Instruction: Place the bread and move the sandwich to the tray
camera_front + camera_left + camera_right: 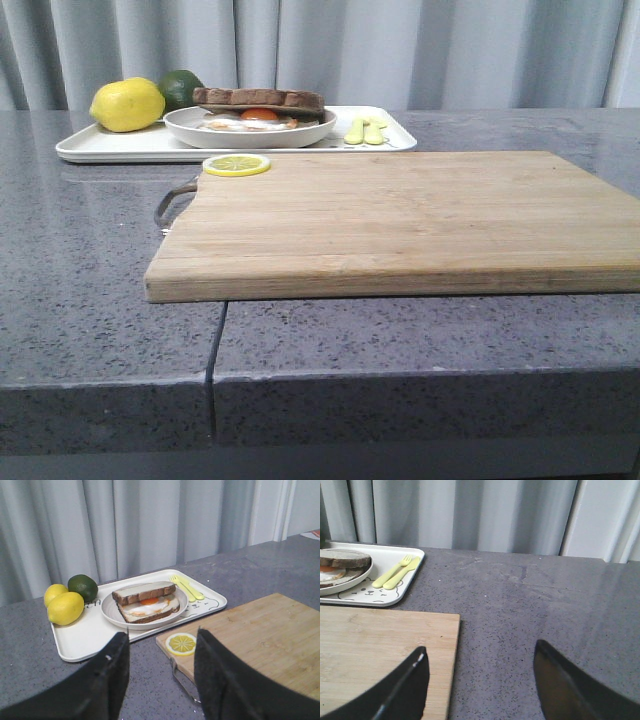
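The sandwich (258, 108) is a fried egg with an orange yolk between brown-crusted slices. It rests on a round white plate (250, 137) that stands on the white tray (110, 146) at the back left. The bread (144, 591) lies as the top slice over the egg. In the left wrist view the sandwich (146, 605) and tray (80, 640) are ahead of my left gripper (161, 634), which is open and holds nothing. My right gripper (481, 647) is open and empty above the board's right edge. Neither gripper shows in the front view.
A wooden cutting board (400, 220) with a metal handle (172, 202) fills the table's middle, a lemon slice (236, 164) on its back left corner. On the tray are two lemons (65, 608), a lime (181, 88) and a yellow fork and knife (365, 130). A curtain hangs behind.
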